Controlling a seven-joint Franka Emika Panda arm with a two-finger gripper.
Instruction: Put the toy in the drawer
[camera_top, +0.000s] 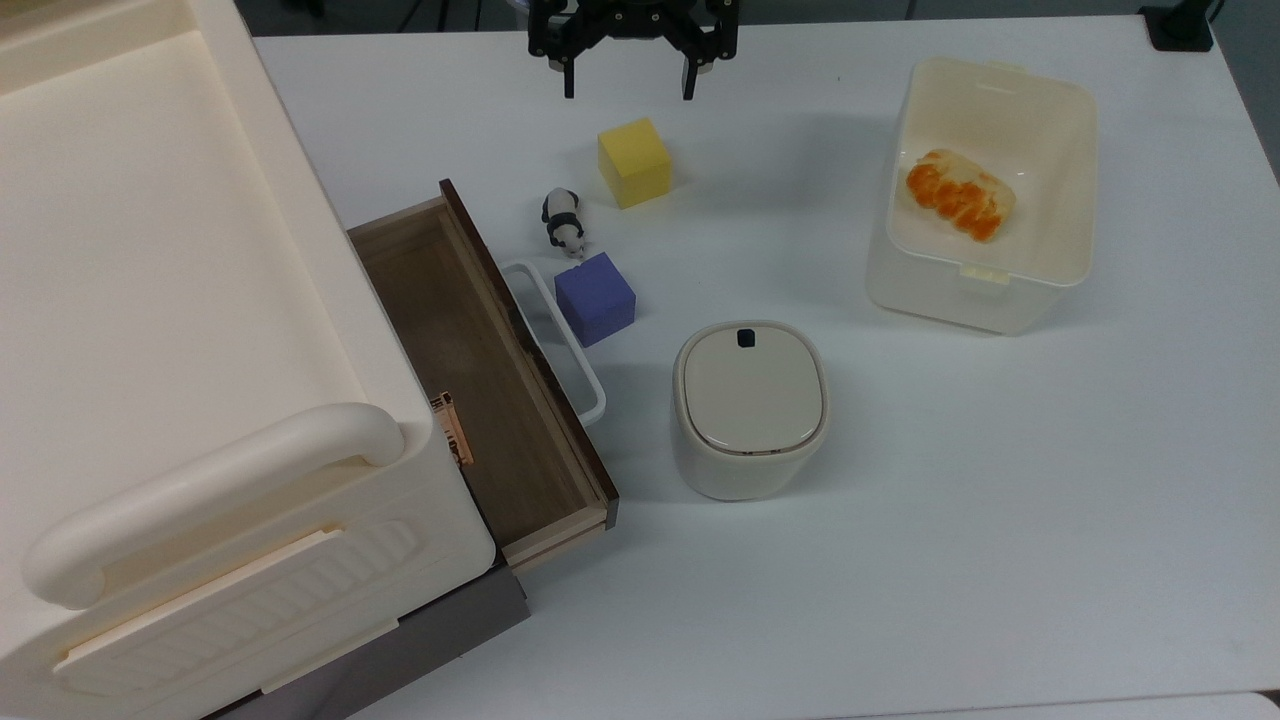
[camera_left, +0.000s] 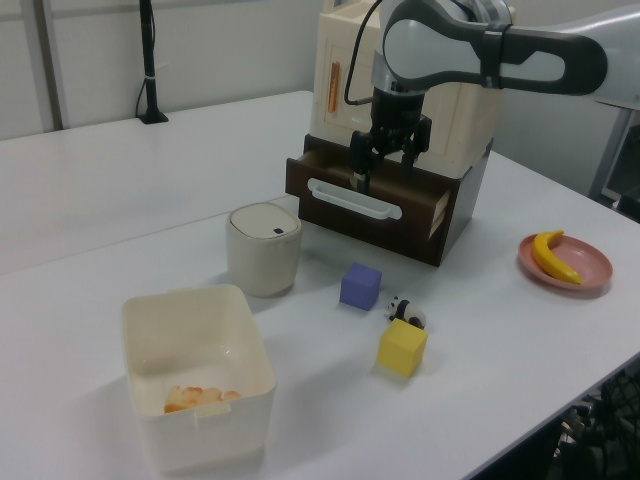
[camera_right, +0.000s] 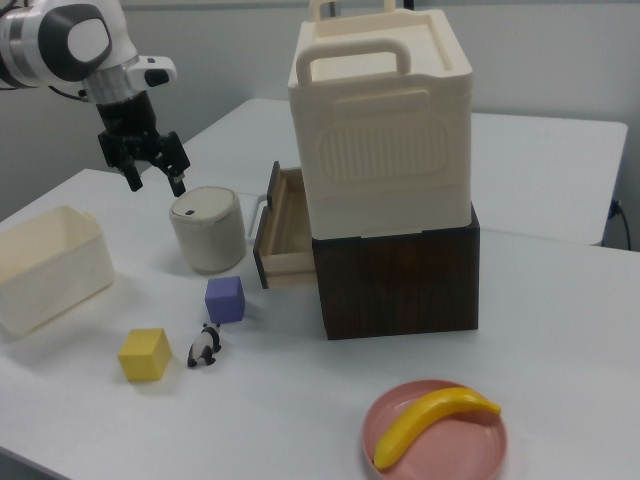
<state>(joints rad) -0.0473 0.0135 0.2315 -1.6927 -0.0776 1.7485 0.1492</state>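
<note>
The toy (camera_top: 563, 222), a tiny black-and-white panda, stands on the white table between the yellow cube (camera_top: 634, 162) and the purple cube (camera_top: 595, 298). It also shows in the left view (camera_left: 406, 313) and the right view (camera_right: 205, 347). The brown wooden drawer (camera_top: 450, 330) is pulled open from the cabinet, its white loop handle close to the purple cube. The drawer front (camera_left: 360, 215) faces the left view. My gripper (camera_top: 628, 92) hangs open and empty, raised above the table beyond the yellow cube in the top view, well away from the toy (camera_left: 382, 165) (camera_right: 157, 185).
A cream lidded container (camera_top: 750, 405) stands near the drawer's front. A white tub (camera_top: 1000, 275) with orange-white food inside sits at the top view's right. A banana on a pink plate (camera_right: 436, 425) lies at the right view's lower right. A cream cabinet (camera_right: 380, 110) tops the drawer unit.
</note>
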